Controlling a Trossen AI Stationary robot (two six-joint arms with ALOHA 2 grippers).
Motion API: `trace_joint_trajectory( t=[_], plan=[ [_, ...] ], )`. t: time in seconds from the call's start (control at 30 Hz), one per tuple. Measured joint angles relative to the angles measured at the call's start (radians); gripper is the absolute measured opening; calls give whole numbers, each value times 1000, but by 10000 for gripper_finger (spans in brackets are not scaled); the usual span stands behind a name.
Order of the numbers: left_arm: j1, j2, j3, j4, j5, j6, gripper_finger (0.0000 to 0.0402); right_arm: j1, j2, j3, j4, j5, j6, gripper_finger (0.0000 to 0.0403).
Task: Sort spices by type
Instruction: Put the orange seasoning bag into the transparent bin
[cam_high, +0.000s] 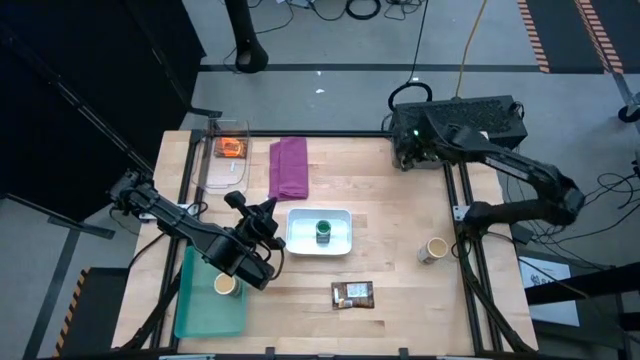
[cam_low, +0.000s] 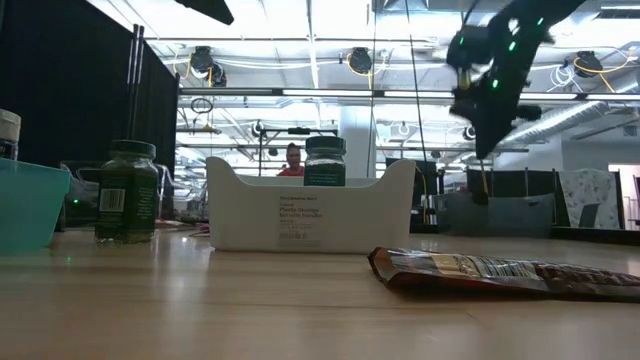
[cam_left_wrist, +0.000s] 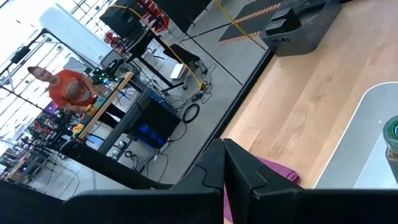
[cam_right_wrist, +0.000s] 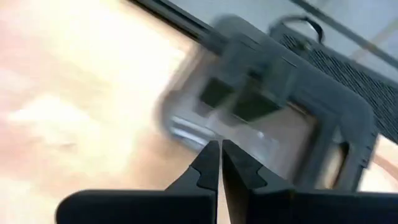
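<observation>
**Spice jars and packets part-sorted, both pincers shut and empty**

Left to right in the high view: teal tray (cam_high: 205, 315) at the table's (cam_high: 400, 200) near-left edge, smooth plastic, holds a tan-lidded jar (cam_high: 226, 285). Left pincer (cam_high: 235, 200) hovers high near the white tray, fingers pressed together, nothing in them. Clear bin (cam_high: 213, 165) at far left holds the orange packet (cam_high: 232, 148); thin, floppy, light, best pinched at an edge. Purple cloth (cam_high: 289, 167) lies beside it, soft, folded. White tray (cam_high: 342, 235) mid-table, rigid, holds a green-lidded jar (cam_high: 323, 231); small, round, hard, probably slippery, so grip across the lid or body from above. Dark brown packet (cam_high: 352, 294) lies flat on bare wood, crinkly foil, hard to get under. Another tan-lidded jar (cam_high: 434, 250) stands alone near the right edge. Right pincer (cam_right_wrist: 220, 163) is closed, empty, moving at the far right by the black box (cam_high: 470, 118)
</observation>
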Motion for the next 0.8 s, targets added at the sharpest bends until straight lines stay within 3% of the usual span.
trace_joint_trajectory(
  t=[0.33,0.5,0.63,0.8],
  plan=[
    [0,0,0,49,0,0,5,411,-276,0,-6,8,82,0],
    [0,0,0,145,19,29,5,639,-340,0,20,160,127,0],
    [-24,0,28,464,112,343,5,817,-352,0,28,286,152,0],
    [-76,21,38,1029,219,814,5,993,-335,0,43,353,145,0]
  ],
)
